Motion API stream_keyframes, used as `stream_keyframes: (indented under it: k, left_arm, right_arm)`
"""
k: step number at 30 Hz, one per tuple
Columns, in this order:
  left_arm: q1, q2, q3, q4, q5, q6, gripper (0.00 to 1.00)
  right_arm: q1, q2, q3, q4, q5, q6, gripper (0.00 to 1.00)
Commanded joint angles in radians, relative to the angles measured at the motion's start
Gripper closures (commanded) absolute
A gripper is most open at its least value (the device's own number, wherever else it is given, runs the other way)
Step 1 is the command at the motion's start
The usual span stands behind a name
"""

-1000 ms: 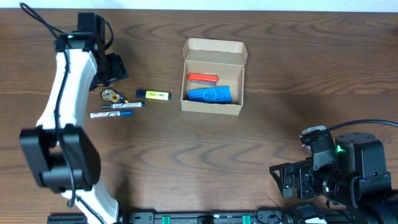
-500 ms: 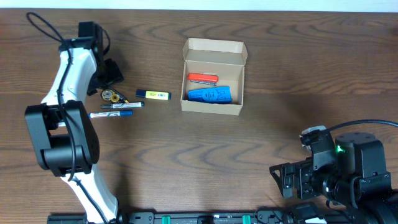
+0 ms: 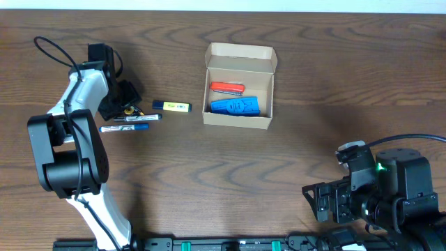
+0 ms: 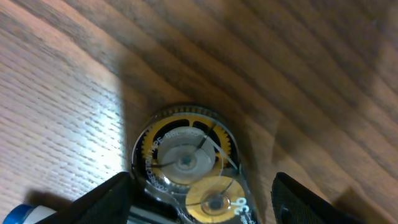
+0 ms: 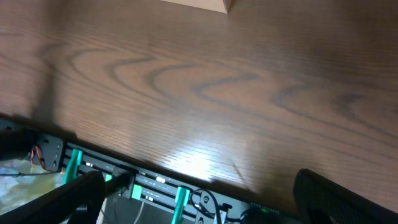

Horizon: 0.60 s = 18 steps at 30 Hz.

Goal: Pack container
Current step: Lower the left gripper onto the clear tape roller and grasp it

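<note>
Right gripper (image 5: 199, 185) at the near edge of the table (image 5: 186, 74), fingers spread apart, left gripper (image 4: 202, 186) spread wide either side of a yellow-geared dispenser (image 4: 186, 163), pens (image 3: 132, 124) just beside, container (image 3: 237, 120) beyond at mid-table, lid open, red item (image 3: 227, 88) and blue item (image 3: 235, 106) inside

Left gripper (image 3: 118, 102): shifted toward 6 o'clock in the overhead view across both intervals. 1.0 s ago it stood off at 12 o'clock of the gold-geared tape dispenser (image 4: 186, 165); it is now directly over it. The dispenser was fully exposed from above then and is now mostly covered, with only a sliver showing at the gripper's 4 o'clock edge.

Left arm: the black elbow housing (image 3: 66, 153) moved toward 12 o'clock. The white link (image 3: 80, 90) looks shorter from above. The cable (image 3: 47, 47) loop dropped toward 5 o'clock.
</note>
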Motion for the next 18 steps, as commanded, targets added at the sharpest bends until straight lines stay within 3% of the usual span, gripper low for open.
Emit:
stream_keyframes:
  k: [1,5,18]
  left_arm:
    - [0.002,0.002,-0.016,0.022,0.003,-0.016,0.27]
    - [0.002,0.003,-0.028,0.044,0.003,-0.016,0.28]
    - [0.002,0.005,-0.041,0.058,0.003,-0.015,0.57]
  right_arm:
    - [-0.008,0.002,0.012,0.000,-0.004,-0.013,0.01]
    - [-0.008,0.002,0.012,0.000,-0.004,-0.014,0.01]
    - [-0.008,0.002,0.012,0.000,-0.004,-0.014,0.01]
